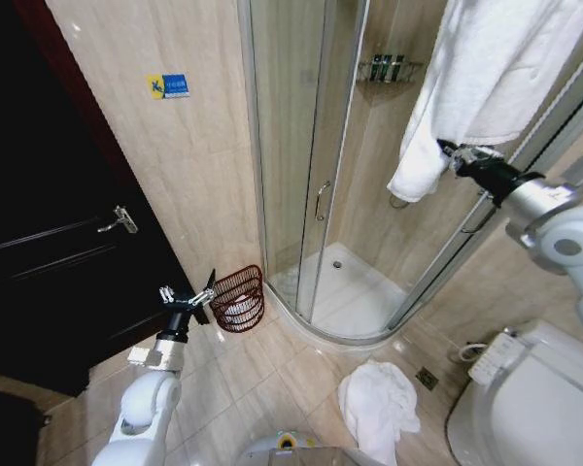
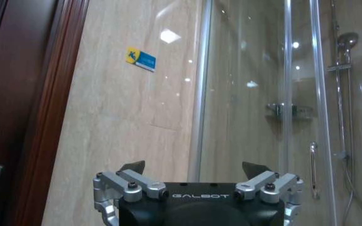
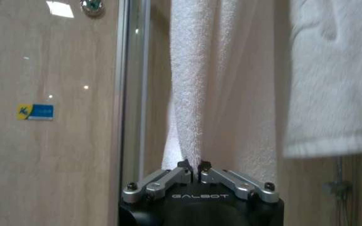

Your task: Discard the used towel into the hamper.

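Observation:
A white towel (image 1: 486,78) hangs high at the right, beside the glass shower wall. My right gripper (image 1: 449,149) is raised to it and shut on a fold at the towel's lower edge; in the right wrist view the towel (image 3: 197,94) runs straight up from the closed right gripper (image 3: 193,165). The hamper (image 1: 239,296), a reddish-brown wire basket with something white inside, stands on the floor against the wall by the shower. My left gripper (image 1: 187,296) hovers just left of it, open and holding nothing. In the left wrist view the left gripper (image 2: 193,167) faces the tiled wall.
A second white towel (image 1: 379,403) lies crumpled on the floor tiles near my base. The toilet (image 1: 525,398) fills the lower right. The curved glass shower enclosure (image 1: 301,146) stands ahead, and a dark door (image 1: 58,223) lies to the left.

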`<state>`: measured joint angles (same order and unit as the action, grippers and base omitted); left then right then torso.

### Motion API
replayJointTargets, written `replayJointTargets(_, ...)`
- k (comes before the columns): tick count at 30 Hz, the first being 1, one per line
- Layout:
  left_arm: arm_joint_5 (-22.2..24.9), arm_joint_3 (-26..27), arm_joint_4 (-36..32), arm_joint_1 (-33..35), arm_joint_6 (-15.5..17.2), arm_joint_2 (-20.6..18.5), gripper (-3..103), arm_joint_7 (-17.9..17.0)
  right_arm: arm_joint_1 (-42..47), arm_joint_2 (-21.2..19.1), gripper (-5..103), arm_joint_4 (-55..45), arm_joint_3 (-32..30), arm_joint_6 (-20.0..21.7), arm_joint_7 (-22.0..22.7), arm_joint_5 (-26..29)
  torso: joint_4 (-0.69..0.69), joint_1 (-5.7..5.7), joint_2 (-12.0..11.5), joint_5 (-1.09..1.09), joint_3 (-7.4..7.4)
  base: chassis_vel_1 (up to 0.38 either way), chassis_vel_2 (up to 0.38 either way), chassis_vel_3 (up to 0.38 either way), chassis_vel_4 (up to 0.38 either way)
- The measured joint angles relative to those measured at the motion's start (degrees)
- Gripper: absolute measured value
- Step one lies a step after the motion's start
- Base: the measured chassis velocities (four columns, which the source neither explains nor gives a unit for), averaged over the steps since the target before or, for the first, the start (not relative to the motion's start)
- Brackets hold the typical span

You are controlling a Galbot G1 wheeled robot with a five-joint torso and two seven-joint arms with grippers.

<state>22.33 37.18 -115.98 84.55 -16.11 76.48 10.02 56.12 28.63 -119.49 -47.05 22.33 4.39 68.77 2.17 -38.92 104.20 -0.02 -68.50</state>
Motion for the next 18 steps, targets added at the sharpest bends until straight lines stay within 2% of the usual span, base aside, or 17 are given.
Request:
replayJointTargets(5, 0.6, 0.1, 0.2, 0.1, -0.4, -0.3, 100, 0.0, 4.1, 2.2, 3, -2.7, -1.0, 0.1, 1.0, -1.0, 0.0, 0.0, 0.0, 0.02, 0.0, 0.0, 0.0, 0.0, 0.0)
replayJointTargets(11, 1.7, 0.2, 1.0, -0.2, -1.1, -0.8, 100, 0.1, 11.0, 5.7, 3, -6.0, -1.7, -0.2, 1.9, -4.4, 0.0, 0.0, 0.0, 0.0, 0.01, 0.0, 0.0, 0.0, 0.0)
replayJointTargets(15, 2.5, 0.4, 1.5, -0.3, -1.5, -1.2, 100, 0.2, 15.0, 8.0, 3, -8.2, -2.2, -0.8, 1.8, -6.9, 0.0, 0.0, 0.0, 0.06, 0.0, 0.0, 0.0, 0.0, 0.0)
replayJointTargets(18, 2.8, 0.5, 1.7, -0.4, -1.7, -1.4, 100, 0.2, 16.5, 8.9, 3, -9.4, -2.4, -0.9, 1.8, -7.6, 0.0, 0.0, 0.0, 0.01, 0.0, 0.0, 0.0, 0.0, 0.0)
